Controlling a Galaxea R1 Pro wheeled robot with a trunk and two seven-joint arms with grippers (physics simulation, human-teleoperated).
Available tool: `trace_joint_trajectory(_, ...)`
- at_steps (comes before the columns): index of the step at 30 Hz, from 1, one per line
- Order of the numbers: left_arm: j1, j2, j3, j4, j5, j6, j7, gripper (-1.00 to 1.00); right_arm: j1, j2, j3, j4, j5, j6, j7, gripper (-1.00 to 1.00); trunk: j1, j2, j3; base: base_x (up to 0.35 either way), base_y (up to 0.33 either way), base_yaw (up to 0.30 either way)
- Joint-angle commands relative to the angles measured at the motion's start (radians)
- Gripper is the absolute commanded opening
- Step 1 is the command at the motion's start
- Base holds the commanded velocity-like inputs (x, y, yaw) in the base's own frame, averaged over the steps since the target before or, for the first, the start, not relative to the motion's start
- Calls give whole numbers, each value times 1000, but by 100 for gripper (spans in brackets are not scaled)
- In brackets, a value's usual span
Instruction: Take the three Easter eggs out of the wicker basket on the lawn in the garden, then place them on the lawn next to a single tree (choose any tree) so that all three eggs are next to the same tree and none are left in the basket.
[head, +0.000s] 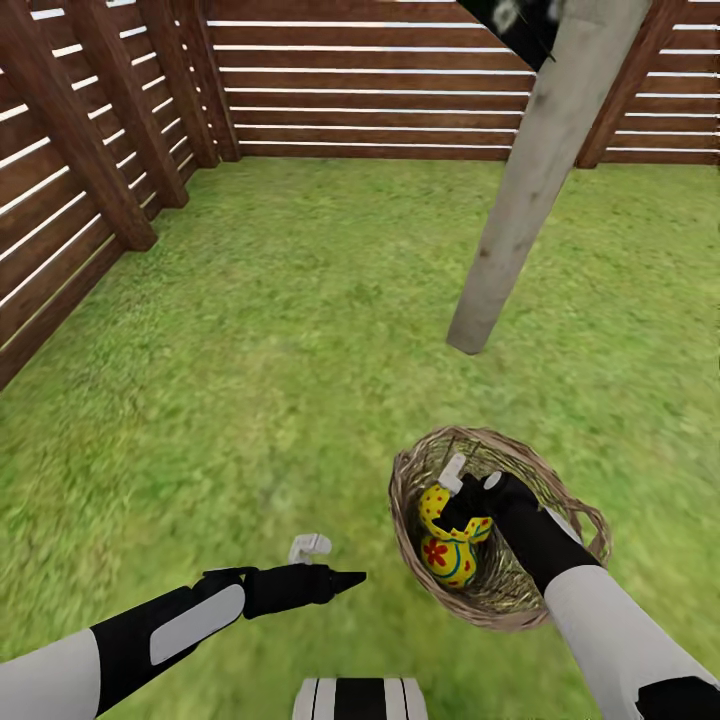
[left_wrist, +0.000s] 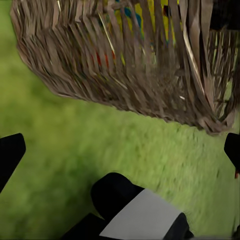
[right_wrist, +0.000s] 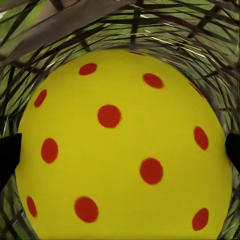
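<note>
The right gripper (head: 470, 490) is reaching into the wicker basket (head: 590, 525) on the lawn (head: 280, 340) near the grey tree trunk (head: 530, 190), its fingers spread around a red-dotted yellow Easter egg (right_wrist: 125, 145), while the left gripper (head: 335, 562) is hovering spread apart beside the basket.

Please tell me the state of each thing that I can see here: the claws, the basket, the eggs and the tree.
Right claw: inside the wicker basket, open around a dotted egg.
Left claw: open, empty, low over the lawn.
Wicker basket: on the grass, eggs inside.
Flower-painted egg: lying in the basket.
Tree: trunk standing just beyond the basket.
</note>
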Motion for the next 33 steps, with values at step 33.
trace_joint_trajectory(33,-1,8,-2,0,12,4,-2,100,0,7,-102,-2,-67,138,4,-100,-123,224,119,-83,6,-40)
